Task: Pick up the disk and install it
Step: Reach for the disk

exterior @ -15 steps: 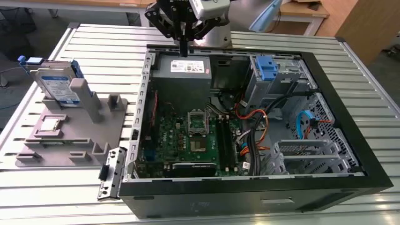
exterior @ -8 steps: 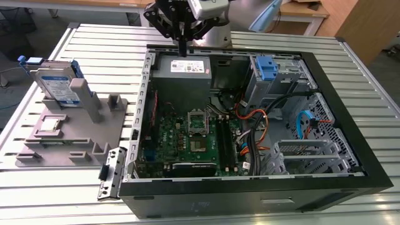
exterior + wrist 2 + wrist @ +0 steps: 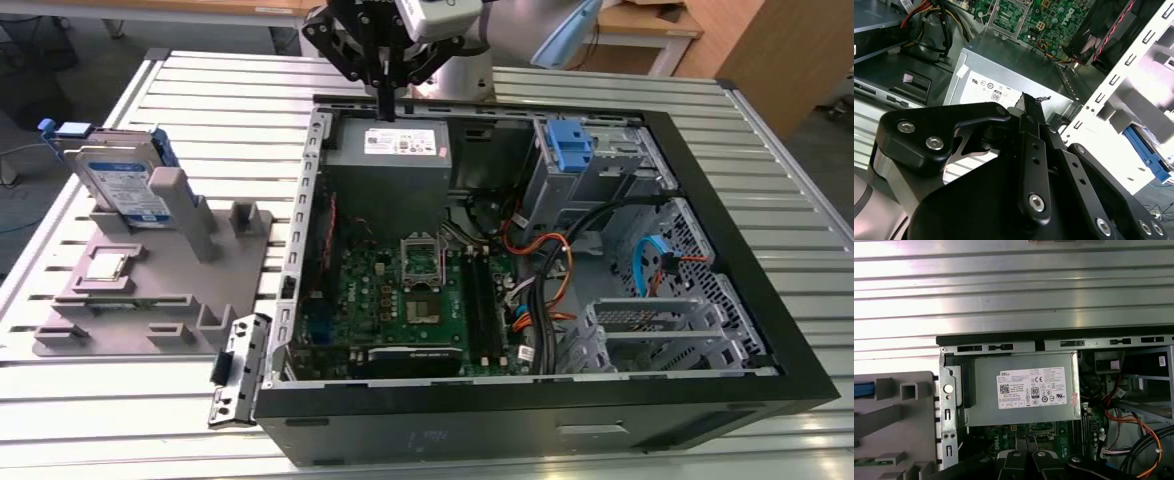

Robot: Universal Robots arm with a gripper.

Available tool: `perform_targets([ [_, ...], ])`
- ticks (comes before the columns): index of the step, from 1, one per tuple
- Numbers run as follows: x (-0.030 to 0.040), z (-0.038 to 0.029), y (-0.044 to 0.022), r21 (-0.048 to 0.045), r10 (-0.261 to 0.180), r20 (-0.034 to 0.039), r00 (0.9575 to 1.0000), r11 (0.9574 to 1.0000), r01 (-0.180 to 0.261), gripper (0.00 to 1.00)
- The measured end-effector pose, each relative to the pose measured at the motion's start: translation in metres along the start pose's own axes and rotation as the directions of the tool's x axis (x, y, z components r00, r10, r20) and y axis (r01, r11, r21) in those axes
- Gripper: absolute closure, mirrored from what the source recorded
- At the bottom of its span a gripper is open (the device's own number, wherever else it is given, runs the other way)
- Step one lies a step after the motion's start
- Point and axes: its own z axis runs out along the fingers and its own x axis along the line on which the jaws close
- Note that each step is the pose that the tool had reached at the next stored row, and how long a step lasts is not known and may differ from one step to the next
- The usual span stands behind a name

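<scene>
The disk (image 3: 118, 182), silver with a white-and-blue label and a blue carrier frame, stands on edge in a grey holder (image 3: 160, 290) on the table at the exterior view's left. A sliver of its blue frame (image 3: 864, 389) shows in the first wrist view. My gripper (image 3: 387, 110) hangs over the far edge of the open computer case (image 3: 747, 330), just above the grey power-supply box (image 3: 390, 150). Its black fingers (image 3: 1014, 460) are pressed together and hold nothing. It is well away from the disk, toward the exterior view's right.
Inside the case lie a green motherboard (image 3: 400, 290), orange and black cables (image 3: 561, 250), a blue-latched drive bay (image 3: 570, 145) and a metal cage (image 3: 654, 330). A small square chip (image 3: 110, 265) rests on the holder. The slatted metal table (image 3: 561, 85) surrounds the case.
</scene>
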Motion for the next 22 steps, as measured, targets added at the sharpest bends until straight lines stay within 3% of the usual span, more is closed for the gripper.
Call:
perform_targets([
  [22,0.0150,-0.0004,-0.0011,0.0001,0.000,0.0001,1.0000,1.0000,0.000,0.89],
])
